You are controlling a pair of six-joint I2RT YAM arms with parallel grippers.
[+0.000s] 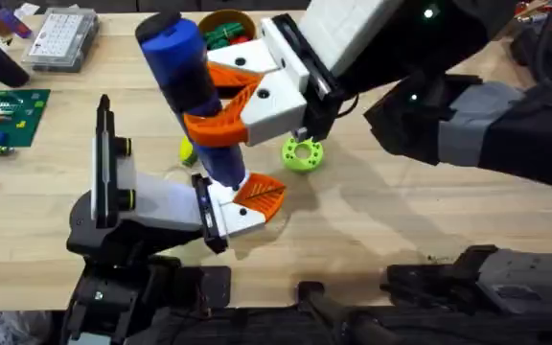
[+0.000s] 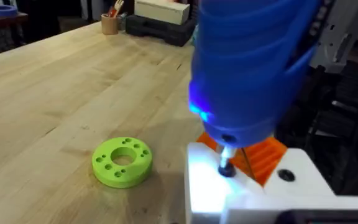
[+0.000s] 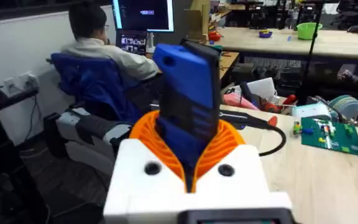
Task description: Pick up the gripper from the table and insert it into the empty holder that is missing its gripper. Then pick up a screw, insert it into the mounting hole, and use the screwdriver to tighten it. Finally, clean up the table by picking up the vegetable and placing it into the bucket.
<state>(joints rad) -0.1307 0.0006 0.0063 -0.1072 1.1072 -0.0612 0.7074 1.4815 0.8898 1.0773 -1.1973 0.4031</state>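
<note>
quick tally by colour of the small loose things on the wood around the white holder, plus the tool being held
Blue: 1, stout blue cylindrical screwdriver
Lime green: 1, round plastic disc with holes
Yellow and green: 1, small oval toy vegetable
Total: 3

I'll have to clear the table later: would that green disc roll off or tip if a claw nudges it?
The disc lies flat on the table, so it will probably slide, not roll. It is low and wide, so tipping seems unlikely. It looks like rigid plastic with holes, so probably light.
</note>
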